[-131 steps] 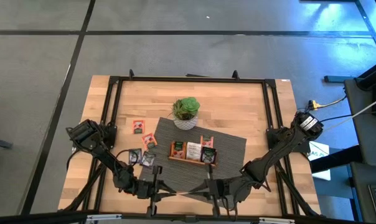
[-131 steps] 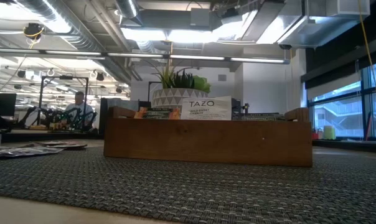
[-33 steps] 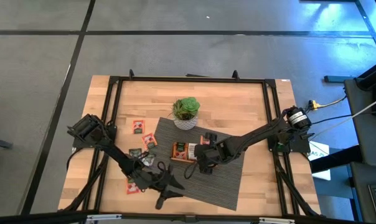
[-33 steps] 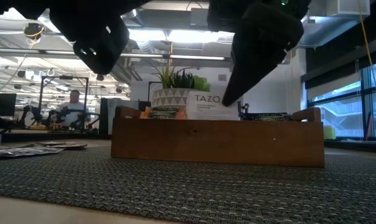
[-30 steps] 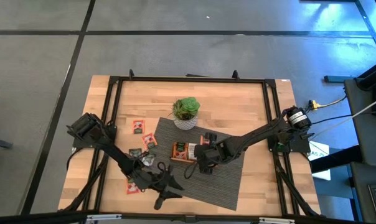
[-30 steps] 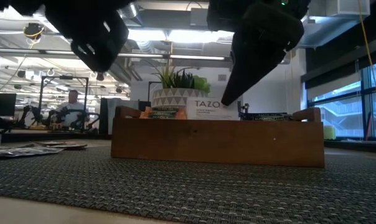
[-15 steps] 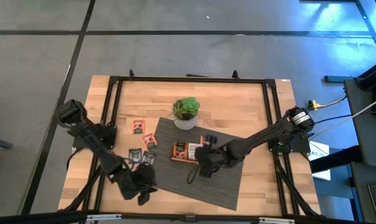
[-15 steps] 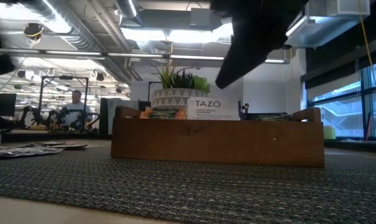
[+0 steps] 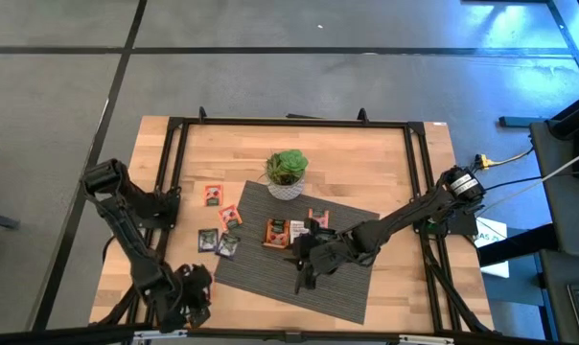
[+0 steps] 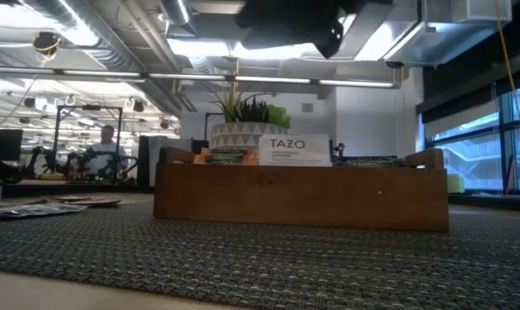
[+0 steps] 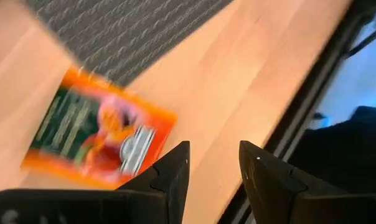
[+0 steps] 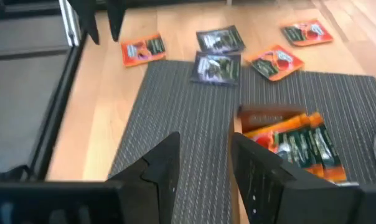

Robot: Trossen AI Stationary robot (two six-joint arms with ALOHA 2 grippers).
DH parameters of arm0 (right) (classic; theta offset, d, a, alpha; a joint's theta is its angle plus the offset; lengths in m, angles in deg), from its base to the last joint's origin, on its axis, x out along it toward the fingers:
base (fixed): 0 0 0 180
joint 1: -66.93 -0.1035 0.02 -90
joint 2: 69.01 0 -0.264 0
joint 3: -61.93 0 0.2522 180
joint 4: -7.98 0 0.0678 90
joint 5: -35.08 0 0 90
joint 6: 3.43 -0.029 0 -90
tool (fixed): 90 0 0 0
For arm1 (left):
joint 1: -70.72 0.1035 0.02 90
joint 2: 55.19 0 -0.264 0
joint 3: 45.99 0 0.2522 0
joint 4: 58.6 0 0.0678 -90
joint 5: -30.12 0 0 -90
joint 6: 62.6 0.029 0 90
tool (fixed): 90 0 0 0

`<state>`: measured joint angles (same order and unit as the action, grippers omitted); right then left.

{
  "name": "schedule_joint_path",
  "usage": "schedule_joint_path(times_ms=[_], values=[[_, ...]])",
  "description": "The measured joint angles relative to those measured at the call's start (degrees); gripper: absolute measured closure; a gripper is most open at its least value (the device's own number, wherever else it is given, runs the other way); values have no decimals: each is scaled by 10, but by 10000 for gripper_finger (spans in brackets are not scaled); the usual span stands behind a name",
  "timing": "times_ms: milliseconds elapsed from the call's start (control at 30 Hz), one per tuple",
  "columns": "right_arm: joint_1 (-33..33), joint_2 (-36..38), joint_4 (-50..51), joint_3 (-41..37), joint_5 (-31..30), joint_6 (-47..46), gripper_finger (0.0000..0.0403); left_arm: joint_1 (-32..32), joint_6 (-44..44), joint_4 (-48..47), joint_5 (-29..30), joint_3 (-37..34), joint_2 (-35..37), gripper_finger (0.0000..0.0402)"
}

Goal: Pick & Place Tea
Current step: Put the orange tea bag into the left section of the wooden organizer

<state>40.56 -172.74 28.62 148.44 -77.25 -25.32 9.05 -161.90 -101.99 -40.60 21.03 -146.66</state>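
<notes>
A brown wooden tray [image 9: 288, 233] with tea sachets standing in it sits on the grey mat [image 9: 270, 273]; a white sachet [image 10: 294, 148] shows above its wall. Loose tea sachets lie left of the mat: orange ones [image 9: 213, 195] [image 9: 230, 216] and dark ones [image 9: 208, 240] [image 9: 228, 244]. My right gripper [image 9: 302, 280] hangs open above the mat, near-side of the tray [image 12: 294, 140], with nothing between its fingers. My left gripper [image 9: 194, 292] is open at the table's near left, beside an orange sachet [image 11: 98, 140] lying flat on the wood.
A potted plant [image 9: 287, 172] stands at the mat's far edge, behind the tray. A black frame rail [image 9: 170, 172] runs along the table's sides. In the low view, a person sits at a desk [image 10: 105, 151] far off in the room.
My right gripper has come down and moved in toward the tray, over the mat. My left gripper has swung from the mat's near-left part toward the table's near-left corner. The tray has shifted slightly to the right, and its white sachet stands straighter.
</notes>
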Motion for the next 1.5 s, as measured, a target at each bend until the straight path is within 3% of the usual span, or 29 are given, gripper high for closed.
schedule_joint_path(times_ms=[200, 400, 667, 933, 1100, 1233, 1500], values=[[0, 0, -16, 0, 0, -1, 258, -8, -35, -84, -40, 41, -56, 265], [0, 0, -20, 0, 0, -1, 258, -8, -52, -89, -64, 46, -97, 269], [0, 0, -29, 0, 0, 0, 258, -4, -34, -24, -66, 48, -105, 267], [0, -45, -102, 0, 0, -1, 258, 28, 63, 87, -68, 49, -146, 271], [3, -93, -185, 0, 86, 10, 258, 42, 121, 121, -59, 54, -155, 272], [11, -122, -243, 0, 156, -33, 258, 50, 169, 119, -33, 62, -156, 272], [11, -176, -262, 32, 182, -52, 239, 73, 263, 117, 2, 63, -156, 272]])
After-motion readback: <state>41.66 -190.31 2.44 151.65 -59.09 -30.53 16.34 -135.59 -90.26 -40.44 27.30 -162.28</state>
